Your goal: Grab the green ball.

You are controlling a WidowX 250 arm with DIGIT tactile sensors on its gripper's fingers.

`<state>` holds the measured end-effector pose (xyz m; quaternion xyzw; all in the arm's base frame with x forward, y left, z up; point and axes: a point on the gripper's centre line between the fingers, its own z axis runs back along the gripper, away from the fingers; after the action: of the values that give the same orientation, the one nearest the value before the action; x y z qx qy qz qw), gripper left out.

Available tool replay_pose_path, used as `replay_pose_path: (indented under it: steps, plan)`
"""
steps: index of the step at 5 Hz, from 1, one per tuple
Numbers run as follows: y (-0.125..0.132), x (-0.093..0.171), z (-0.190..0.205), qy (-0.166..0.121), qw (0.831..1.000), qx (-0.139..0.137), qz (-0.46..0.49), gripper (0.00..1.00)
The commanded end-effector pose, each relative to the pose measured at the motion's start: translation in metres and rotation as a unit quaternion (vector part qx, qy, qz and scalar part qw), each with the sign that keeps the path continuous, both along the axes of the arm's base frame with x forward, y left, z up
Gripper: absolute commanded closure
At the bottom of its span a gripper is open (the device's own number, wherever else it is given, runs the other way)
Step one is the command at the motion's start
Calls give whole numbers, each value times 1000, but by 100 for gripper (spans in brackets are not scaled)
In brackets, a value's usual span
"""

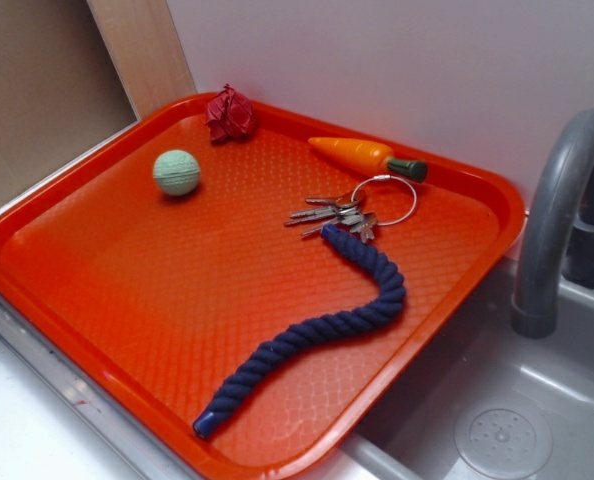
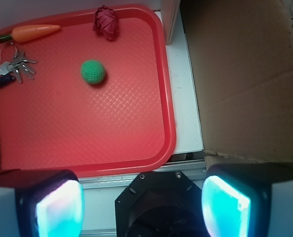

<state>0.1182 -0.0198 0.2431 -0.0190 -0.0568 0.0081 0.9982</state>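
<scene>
On the red tray (image 1: 97,300), toward its far left beside a red cloth wad (image 1: 231,114), the green ball (image 1: 176,172) sits untouched, so with my claw (image 2: 141,200) spread apart off the tray I've everything left.

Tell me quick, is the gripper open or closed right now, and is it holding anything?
Gripper: open, holding nothing; the green ball lies on the tray, apart from it.
</scene>
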Motion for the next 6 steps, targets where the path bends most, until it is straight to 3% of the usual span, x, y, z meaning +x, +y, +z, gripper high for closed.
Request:
replay_pose_path:
  steps: [1,2,4,5,6]
  plan:
    - [0,0,0,0,1000,0,0,0]
    - [-11,27,-23,-41,999,-10,0,0]
    - [-37,78,-72,-54,996,-75,1,0]
    - [-59,101,-101,-44,994,-102,-21,0]
    - [-78,116,-130,-14,992,-113,-51,0]
